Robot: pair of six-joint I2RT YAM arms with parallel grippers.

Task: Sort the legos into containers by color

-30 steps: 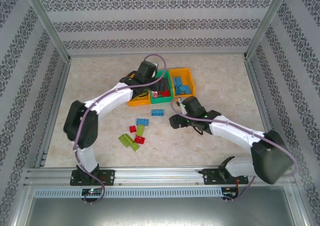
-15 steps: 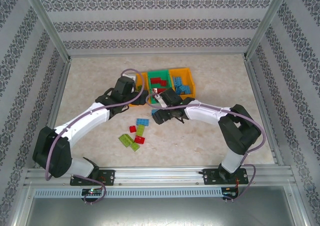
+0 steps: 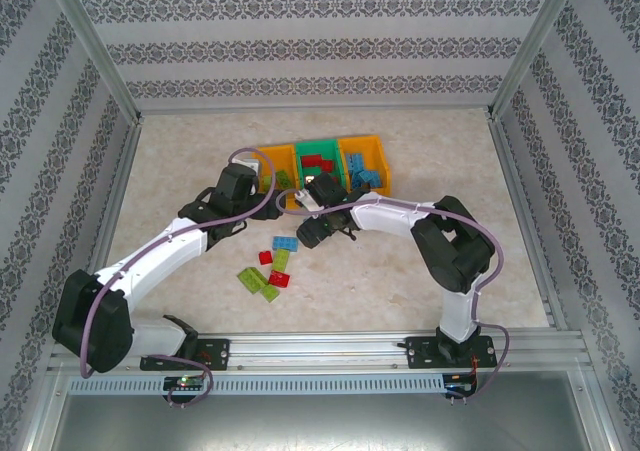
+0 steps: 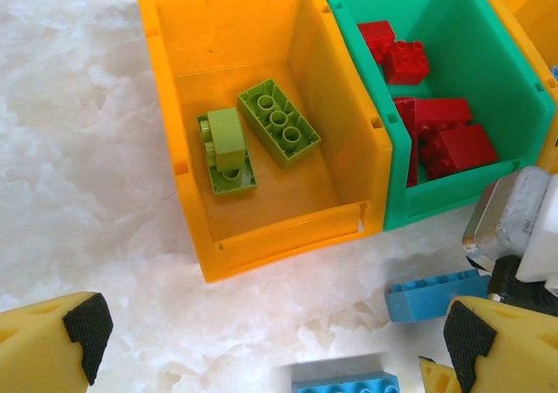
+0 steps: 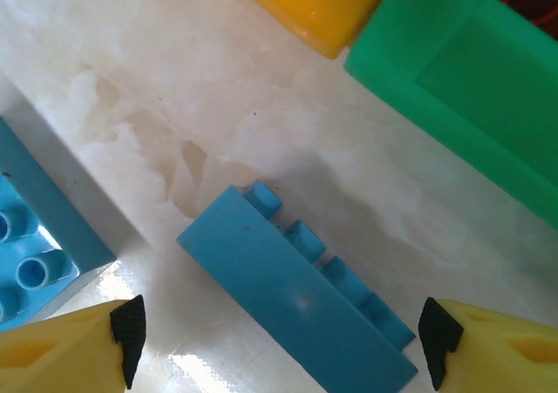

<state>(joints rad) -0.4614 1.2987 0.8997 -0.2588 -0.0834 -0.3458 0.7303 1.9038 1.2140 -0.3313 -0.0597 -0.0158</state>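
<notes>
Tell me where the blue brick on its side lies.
Right wrist view: the blue brick lies on the table between the open right gripper fingers, beside the green bin.

both arms reach inward, left pincer (image 4: pixel 277 339) and right pincer (image 5: pixel 282 330) each spread wide.

The left orange bin (image 4: pixel 227 27) and the green bin (image 4: pixel 510 62) are smooth, shiny plastic. The blue brick (image 5: pixel 288 306) is smooth plastic too, with a soft shine. The table top (image 4: pixel 78 149) looks like pale, glossy stone. The right gripper (image 5: pixel 279 334) has yellow plastic fingers (image 5: pixel 52 354) with matt black pads (image 5: pixel 129 328). The near rail (image 3: pixel 320 349) is dull grey metal.
</notes>
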